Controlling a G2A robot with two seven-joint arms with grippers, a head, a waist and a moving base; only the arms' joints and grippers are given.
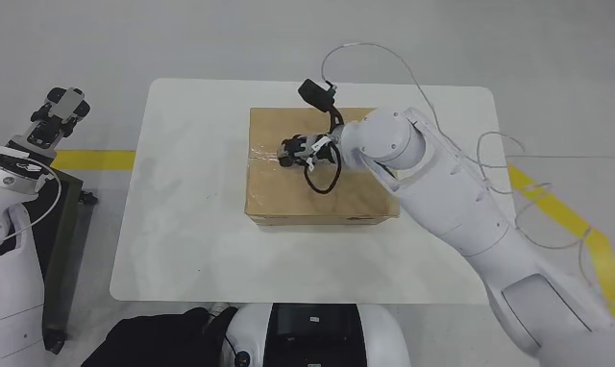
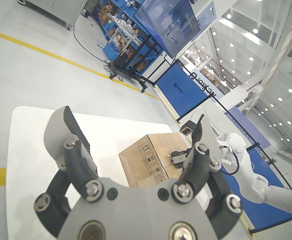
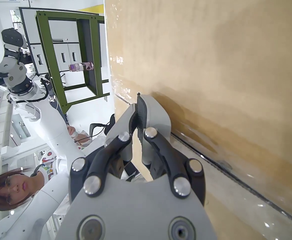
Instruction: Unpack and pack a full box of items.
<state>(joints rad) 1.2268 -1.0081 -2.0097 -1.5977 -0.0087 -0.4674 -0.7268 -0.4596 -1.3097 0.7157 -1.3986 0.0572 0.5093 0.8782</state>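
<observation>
A closed brown cardboard box (image 1: 288, 189) sits in the middle of the white table (image 1: 183, 232), its flaps sealed by clear tape along the centre seam (image 3: 223, 166). My right gripper (image 1: 285, 152) rests on the box top at the seam's left end. Its fingers (image 3: 146, 111) are shut together, tips against the taped cardboard (image 3: 211, 51); nothing visible is held between them. My left gripper (image 2: 133, 116) hangs open and empty off the table's left side (image 1: 60, 106), well away from the box (image 2: 146, 156). From there the right gripper (image 2: 176, 157) shows on the box top.
A dark green-framed cart (image 1: 67, 232) stands beside the table's left edge, under the left arm. Loose white cables (image 1: 519, 146) loop over the right arm past the table's right side. Bare tabletop surrounds the box on all sides.
</observation>
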